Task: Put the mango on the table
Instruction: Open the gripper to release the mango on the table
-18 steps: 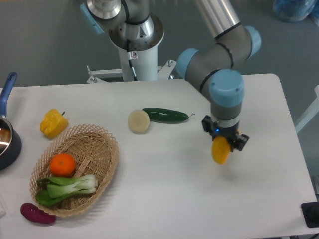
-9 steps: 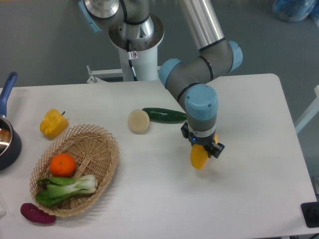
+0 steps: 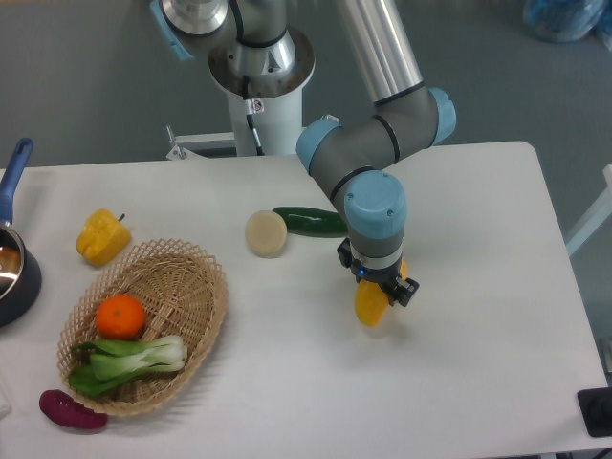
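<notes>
Far left of the gripper (image 3: pixel 380 287) sits a basket (image 3: pixel 196 296); a cucumber (image 3: pixel 308 222) lies just up-left. The gripper is clamped on the mango (image 3: pixel 370 306), whose long axis hangs downward, tip close above the bench (image 3: pixel 478 335). Since a second ago, both have travelled leftward.

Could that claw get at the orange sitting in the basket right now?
Probably not as things stand. The claw is shut on the mango, so it has no free grip. The orange lies uncovered in the basket, with only bok choy beside it, so the way looks open otherwise.
</notes>
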Action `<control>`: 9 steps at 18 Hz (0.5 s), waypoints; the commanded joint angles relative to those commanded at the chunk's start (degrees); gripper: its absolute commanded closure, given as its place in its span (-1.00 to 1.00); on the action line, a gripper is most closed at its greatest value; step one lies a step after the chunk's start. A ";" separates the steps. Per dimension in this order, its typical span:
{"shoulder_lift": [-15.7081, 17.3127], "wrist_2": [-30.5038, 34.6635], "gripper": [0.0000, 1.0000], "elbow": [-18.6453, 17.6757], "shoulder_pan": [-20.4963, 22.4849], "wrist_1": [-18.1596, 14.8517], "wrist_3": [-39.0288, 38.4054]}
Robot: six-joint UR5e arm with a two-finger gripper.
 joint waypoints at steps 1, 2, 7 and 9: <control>0.08 0.00 -1.00 0.17 0.09 -0.09 -0.09; 0.35 0.09 -1.00 0.18 0.61 -0.09 -0.09; 4.30 -0.09 -1.00 0.70 5.78 0.00 0.44; 6.67 -0.70 -1.00 1.05 10.61 0.18 0.88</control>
